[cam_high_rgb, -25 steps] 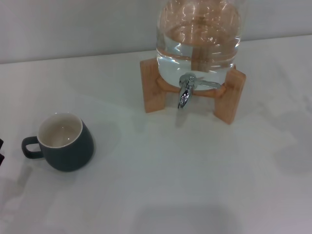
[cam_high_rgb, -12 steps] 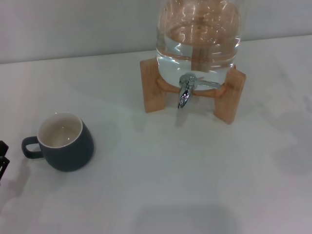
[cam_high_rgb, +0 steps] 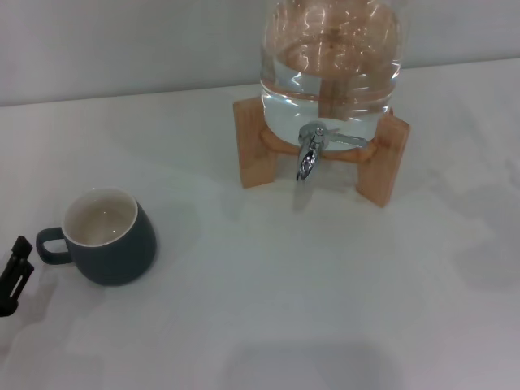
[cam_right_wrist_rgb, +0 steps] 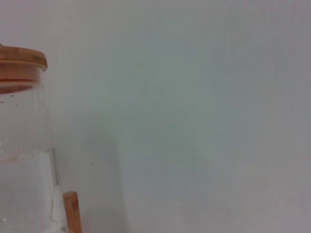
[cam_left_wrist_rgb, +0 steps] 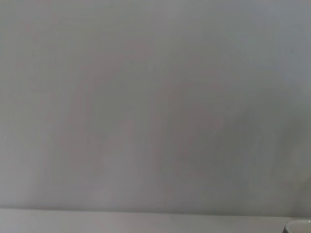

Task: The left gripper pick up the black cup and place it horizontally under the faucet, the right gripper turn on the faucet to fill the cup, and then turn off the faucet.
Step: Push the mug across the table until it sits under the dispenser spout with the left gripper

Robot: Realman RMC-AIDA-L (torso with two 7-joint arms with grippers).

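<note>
The black cup (cam_high_rgb: pixel 110 237) is seen upright on the white table (cam_high_rgb: pixel 284 292), well apart from the faucet (cam_high_rgb: pixel 309 154), its mouth turned upward and its loop handle pointed toward the robot's left — the side on which the left gripper (cam_high_rgb: pixel 15 272) is just visible beside that handle, not touching it. Whether its prongs are spread or pressed together cannot be told, and the right gripper is not seen. The placement is judged an approach from the handle side — the lift is not yet made.
</note>
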